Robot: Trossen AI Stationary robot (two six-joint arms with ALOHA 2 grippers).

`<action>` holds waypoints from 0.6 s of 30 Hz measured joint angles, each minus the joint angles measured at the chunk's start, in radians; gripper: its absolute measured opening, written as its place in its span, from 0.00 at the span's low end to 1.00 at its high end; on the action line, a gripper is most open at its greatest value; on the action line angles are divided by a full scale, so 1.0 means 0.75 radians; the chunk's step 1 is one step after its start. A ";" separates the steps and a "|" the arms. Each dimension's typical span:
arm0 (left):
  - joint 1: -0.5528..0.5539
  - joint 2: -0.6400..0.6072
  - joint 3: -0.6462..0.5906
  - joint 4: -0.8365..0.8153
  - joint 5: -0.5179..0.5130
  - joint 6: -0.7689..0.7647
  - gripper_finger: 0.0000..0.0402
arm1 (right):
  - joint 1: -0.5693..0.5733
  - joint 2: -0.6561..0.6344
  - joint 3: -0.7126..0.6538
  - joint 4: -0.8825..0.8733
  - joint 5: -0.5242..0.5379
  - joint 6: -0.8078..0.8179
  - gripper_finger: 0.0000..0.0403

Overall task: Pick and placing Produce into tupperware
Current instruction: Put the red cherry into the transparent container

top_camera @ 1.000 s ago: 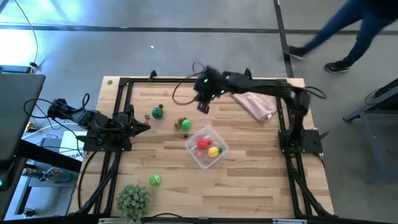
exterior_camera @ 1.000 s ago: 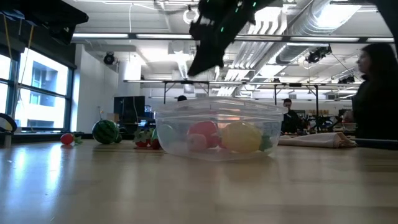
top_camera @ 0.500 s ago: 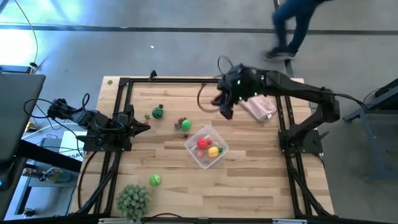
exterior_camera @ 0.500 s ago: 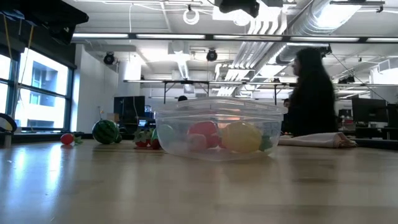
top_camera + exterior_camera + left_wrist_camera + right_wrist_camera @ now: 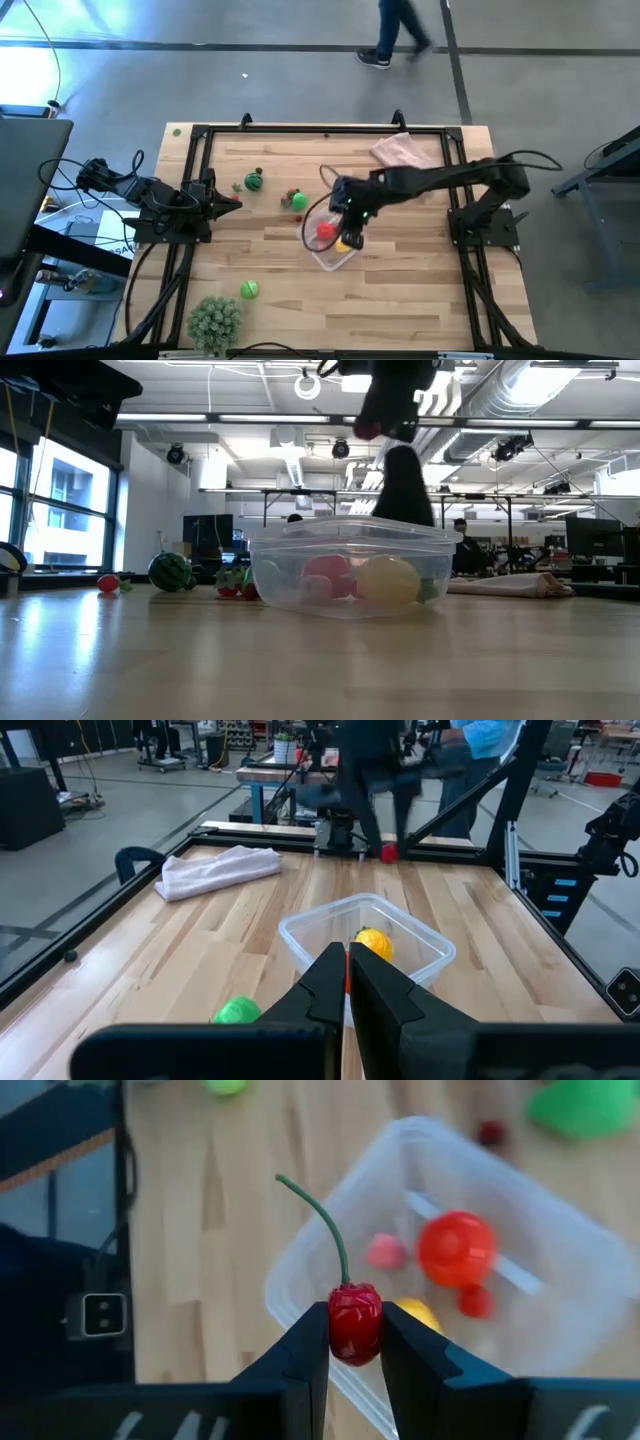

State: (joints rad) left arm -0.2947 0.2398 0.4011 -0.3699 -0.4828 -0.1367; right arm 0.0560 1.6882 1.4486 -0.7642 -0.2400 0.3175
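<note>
**Cherry held over the tupperware, half the scene masked by the arm**

Cherry (image 5: 354,1323), a small red one with a curved green stem, sat pinched between the two dark fingers of the right gripper (image 5: 354,1342), directly above the tupperware (image 5: 333,257). That clear container lay near the middle of the tabletop (image 5: 400,290). From above, the right arm covered much of it, so only a red piece (image 5: 325,231) and a sliver of yellow (image 5: 345,243) showed inside. The right wrist view added a red ball (image 5: 457,1248), a small pink piece (image 5: 385,1251) and a bit of yellow (image 5: 417,1313), all blurred. At table height the container wall smeared these into a reddish and a yellow lump, and the gripper was cut off by the upper edge of the picture.

Outside the container, toward the left edge, lay a dark-striped green fruit (image 5: 254,181) and a green piece (image 5: 298,201) with something small and reddish beside it, too tiny to identify. Another green piece (image 5: 248,289) sat nearer the front edge, close to a spiky pale-green ball plant (image 5: 213,320) at the front left corner. A pink cloth (image 5: 402,151) lay by the back edge.

The left gripper (image 5: 347,972) waited at the left edge, jaws pressed together and holding nothing.

Beyond the table a person's legs (image 5: 397,32) crossed the floor, the upper body cut off.
</note>
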 joint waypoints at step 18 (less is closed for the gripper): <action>0.000 0.000 0.000 0.000 0.000 0.000 0.02 | -0.008 0.332 -0.055 0.187 -0.025 -0.151 0.15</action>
State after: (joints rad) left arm -0.2947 0.2398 0.4011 -0.3698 -0.4829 -0.1365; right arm 0.0499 1.9373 1.4071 -0.6241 -0.2586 0.2040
